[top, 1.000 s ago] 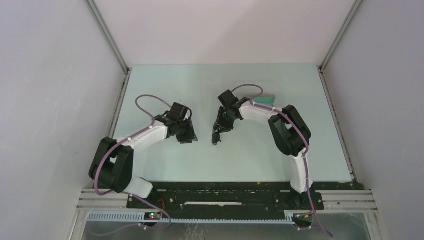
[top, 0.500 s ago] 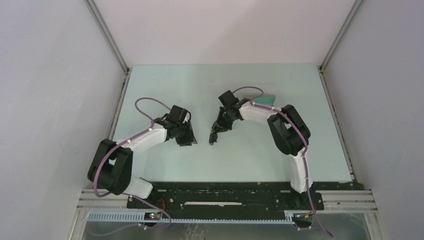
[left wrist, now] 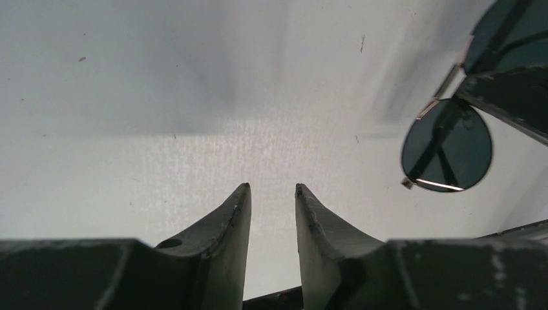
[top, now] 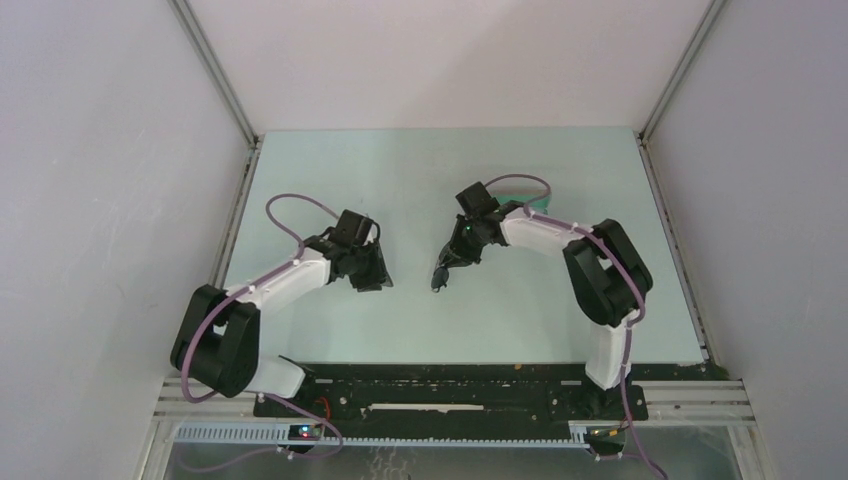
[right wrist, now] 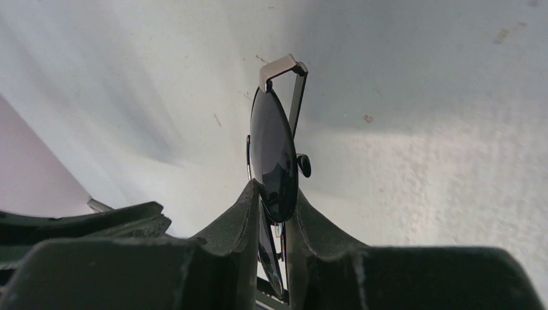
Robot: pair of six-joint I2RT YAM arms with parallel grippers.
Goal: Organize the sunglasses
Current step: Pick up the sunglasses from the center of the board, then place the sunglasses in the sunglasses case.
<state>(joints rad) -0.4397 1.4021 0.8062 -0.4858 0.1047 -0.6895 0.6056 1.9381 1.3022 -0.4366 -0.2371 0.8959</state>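
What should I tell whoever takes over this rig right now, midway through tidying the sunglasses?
Right gripper: shut on the sunglasses, pinching them between the two lenses, with one lens sticking out edge-on past the fingertips.
Left gripper: slightly open with nothing between its fingers, low over the table beside the glasses.
Green-lined case: at the far side behind the right arm, mostly hidden.
Done: glasses grasped.
Left: probably carry them to the case and put them in. The glasses are not there yet.
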